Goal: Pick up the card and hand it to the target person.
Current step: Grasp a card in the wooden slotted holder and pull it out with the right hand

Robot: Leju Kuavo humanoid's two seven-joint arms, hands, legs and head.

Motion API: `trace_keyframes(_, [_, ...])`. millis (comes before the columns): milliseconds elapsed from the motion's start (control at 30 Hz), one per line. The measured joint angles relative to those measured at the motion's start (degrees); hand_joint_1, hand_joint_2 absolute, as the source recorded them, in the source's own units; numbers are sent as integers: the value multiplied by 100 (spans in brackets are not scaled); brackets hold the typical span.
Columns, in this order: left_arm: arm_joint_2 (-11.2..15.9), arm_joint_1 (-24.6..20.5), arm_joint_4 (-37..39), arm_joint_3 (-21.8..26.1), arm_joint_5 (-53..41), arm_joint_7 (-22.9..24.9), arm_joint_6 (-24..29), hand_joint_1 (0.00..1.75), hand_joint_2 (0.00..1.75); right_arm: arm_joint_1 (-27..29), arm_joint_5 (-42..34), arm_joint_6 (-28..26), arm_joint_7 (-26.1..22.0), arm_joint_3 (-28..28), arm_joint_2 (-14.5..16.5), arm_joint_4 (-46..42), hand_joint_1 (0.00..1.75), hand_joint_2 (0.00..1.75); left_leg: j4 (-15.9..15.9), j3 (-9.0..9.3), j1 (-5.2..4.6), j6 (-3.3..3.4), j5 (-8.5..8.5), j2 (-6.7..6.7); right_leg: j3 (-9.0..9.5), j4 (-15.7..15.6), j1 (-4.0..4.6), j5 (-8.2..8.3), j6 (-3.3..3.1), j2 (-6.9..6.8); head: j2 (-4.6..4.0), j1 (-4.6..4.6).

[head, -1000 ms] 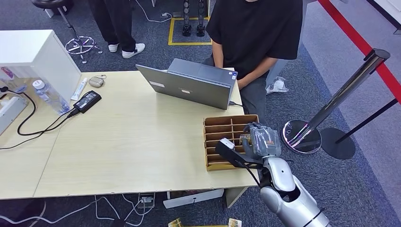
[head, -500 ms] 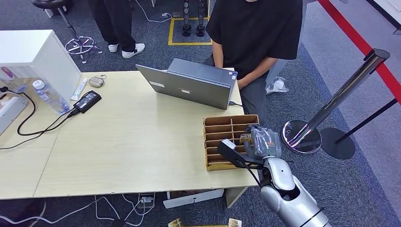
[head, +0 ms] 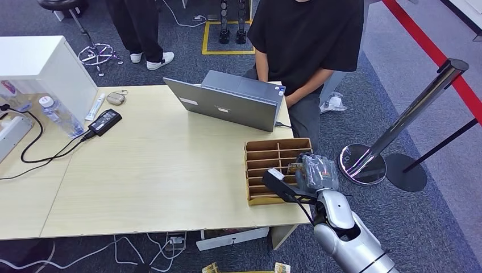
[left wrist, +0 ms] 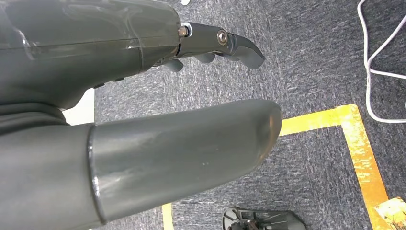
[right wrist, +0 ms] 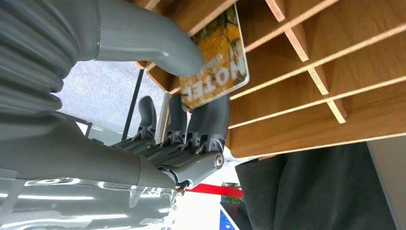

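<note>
The right hand (head: 317, 172) pinches the card (right wrist: 218, 57) between its thumb and its darker fingers (right wrist: 210, 115), just above the wooden divider box (head: 267, 151) at the table's (head: 159, 170) near right corner. The left hand (left wrist: 143, 96) hangs over carpet, holding nothing, fingers apart.

An office or lab floor is showing here: grey carpet (head: 398, 68) is running under a pale wooden tabletop (head: 153, 170), a seated person (head: 307, 40) is working at a laptop (head: 227, 105), and yellow floor tape (head: 227, 51) is marking a bay around a dark stand.
</note>
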Motion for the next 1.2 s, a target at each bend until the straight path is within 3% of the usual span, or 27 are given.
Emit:
trace_keyframes(800, [2,1,0,-17,2,-62,0,0,0,-16,-14,-111,-4,-12,-12,10,150,175,0,3,0,0,0,0,1,0,0,1,0,0,0,-1])
trace_keyframes(1200, [14,4,0,-16,87,-131,2,0,0,-113,-86,293,152,-243,-268,-810,159,175,2,2,-1,0,0,1,0,0,-1,1,1,1,1,-1])
